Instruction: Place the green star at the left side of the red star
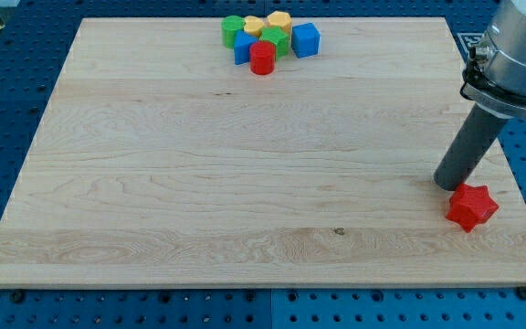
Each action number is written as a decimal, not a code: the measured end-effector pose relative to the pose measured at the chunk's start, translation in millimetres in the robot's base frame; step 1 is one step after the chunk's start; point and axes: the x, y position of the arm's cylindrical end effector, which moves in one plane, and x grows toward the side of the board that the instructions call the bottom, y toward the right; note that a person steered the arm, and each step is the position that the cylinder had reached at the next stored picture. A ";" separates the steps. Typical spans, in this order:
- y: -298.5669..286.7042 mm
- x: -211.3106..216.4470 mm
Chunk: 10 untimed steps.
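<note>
The red star (pixel 472 206) lies near the board's right edge, toward the view's bottom right. My tip (pixel 448 182) rests on the board just up and left of the red star, very close to it or touching it. The green star (pixel 275 40) sits far away in a tight cluster at the view's top centre. It is packed between a blue cube (pixel 306 39) on its right, a red cylinder (pixel 262 58) below it and yellow blocks above it.
The cluster also holds a round green block (pixel 233 30), a yellow block (pixel 255 25), a second yellow block (pixel 279 20) and a blue block (pixel 243 50). The wooden board (pixel 199 183) lies on a blue perforated table. My arm's grey body fills the top right corner.
</note>
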 end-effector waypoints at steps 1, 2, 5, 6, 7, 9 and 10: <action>11.5 14.6; 22.1 26.1; -6.0 -81.6; -25.5 -164.3; -44.1 -236.5; -79.4 -277.6; -94.6 -298.7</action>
